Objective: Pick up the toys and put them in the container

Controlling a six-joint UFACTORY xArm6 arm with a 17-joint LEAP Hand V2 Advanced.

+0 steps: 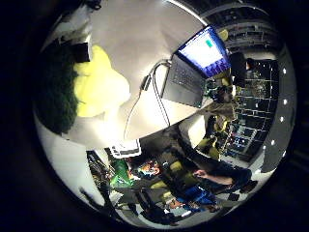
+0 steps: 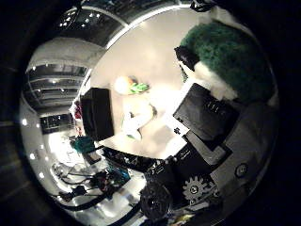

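A plush toy with dark green fur (image 2: 233,55) and a yellow part (image 1: 95,82) is held in my hand, above the white table (image 1: 135,39). My hand (image 2: 212,122) shows as white and black parts right next to the green fur. It grips the plush. In the thumb side view, two small toys lie further out on the table: a yellow and green one (image 2: 132,87) and a white one (image 2: 139,118). A black box (image 2: 97,113) stands near them at the table's edge.
An open laptop (image 1: 193,66) sits on the table in the little finger side view, with a small white object (image 1: 126,149) at the table's edge. Shelving (image 1: 253,106) stands beyond the table.
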